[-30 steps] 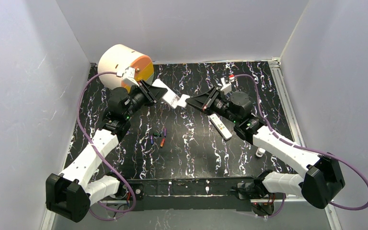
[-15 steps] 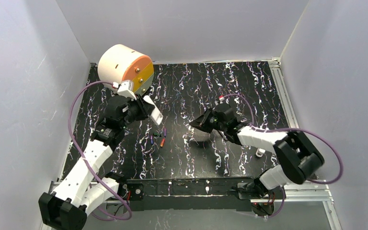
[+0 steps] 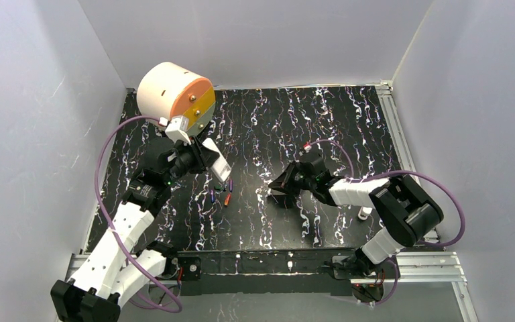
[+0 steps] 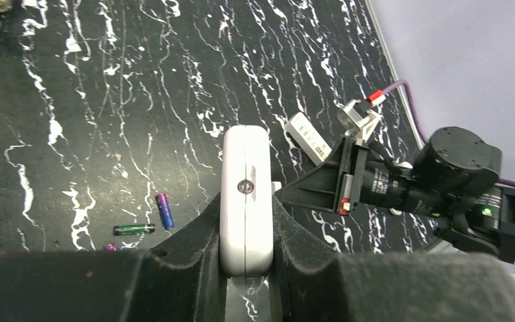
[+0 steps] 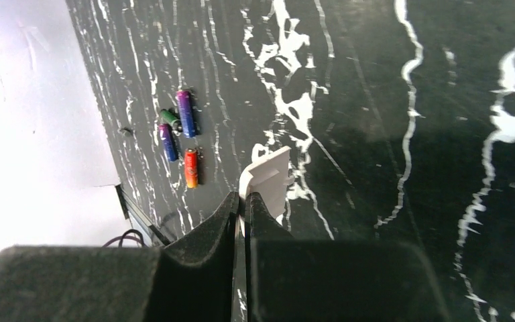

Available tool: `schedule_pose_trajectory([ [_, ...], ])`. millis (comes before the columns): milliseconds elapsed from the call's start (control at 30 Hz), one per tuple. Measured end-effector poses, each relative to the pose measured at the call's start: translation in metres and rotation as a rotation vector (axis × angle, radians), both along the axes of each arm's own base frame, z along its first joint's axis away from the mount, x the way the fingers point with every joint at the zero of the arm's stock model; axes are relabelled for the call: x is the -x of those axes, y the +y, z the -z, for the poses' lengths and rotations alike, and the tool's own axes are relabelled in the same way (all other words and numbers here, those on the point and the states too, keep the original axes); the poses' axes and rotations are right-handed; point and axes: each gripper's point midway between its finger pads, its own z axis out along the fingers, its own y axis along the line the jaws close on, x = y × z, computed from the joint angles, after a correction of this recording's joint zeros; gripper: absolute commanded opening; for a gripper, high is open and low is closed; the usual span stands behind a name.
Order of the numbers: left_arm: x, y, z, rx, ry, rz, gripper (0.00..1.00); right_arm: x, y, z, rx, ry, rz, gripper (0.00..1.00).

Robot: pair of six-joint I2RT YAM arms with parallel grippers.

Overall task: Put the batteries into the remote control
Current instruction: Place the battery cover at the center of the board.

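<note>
Near the middle of the black marbled bench (image 3: 349,121), the batteries (image 3: 221,191) lie loose in a tight cluster. The right wrist view shows a purple one (image 5: 186,113), a dark green one (image 5: 169,119), a bluish-purple one (image 5: 167,141) and a red-orange one (image 5: 191,168).

From above, the left pincer (image 4: 245,228) sits at 11 o'clock from the cluster. It is pressed against the long sides of a white remote control (image 4: 245,201), whose far end juts out past the fingers.

The right pincer (image 5: 243,204) is at 3 o'clock from the batteries, nearly closed and pinching a thin white plate (image 5: 268,178) by its edge. Whether the plate touches the bench I cannot tell.

A second remote (image 4: 308,137) lies flat on the bench beside the right arm. A cream and orange drum (image 3: 174,90) stands in the bench's 11 o'clock corner.
</note>
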Motion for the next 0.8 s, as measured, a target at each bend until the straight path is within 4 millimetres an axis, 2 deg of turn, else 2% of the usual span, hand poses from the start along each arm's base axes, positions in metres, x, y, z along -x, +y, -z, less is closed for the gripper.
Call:
schedule_pose_trajectory([
  [133, 0.004, -0.007, -0.003, 0.023, 0.003, 0.041, 0.00, 0.001, -0.012, 0.012, 0.029, 0.032, 0.017, 0.06],
  [267, 0.008, -0.013, -0.006, 0.042, 0.001, 0.078, 0.00, -0.001, -0.023, 0.011, 0.034, 0.040, 0.039, 0.18],
  [433, 0.011, -0.017, -0.009, 0.056, -0.002, 0.109, 0.00, 0.005, -0.037, 0.014, 0.076, 0.056, 0.052, 0.51],
  [533, 0.012, -0.019, -0.013, 0.063, -0.008, 0.118, 0.00, 0.010, -0.047, 0.015, 0.117, 0.067, 0.062, 0.64],
  [667, 0.012, -0.021, -0.019, 0.074, -0.017, 0.125, 0.00, 0.015, -0.059, 0.007, 0.162, 0.050, 0.077, 0.75],
  [800, 0.013, -0.023, -0.024, 0.092, -0.018, 0.132, 0.00, 0.013, -0.066, -0.019, 0.172, -0.010, 0.088, 0.84],
])
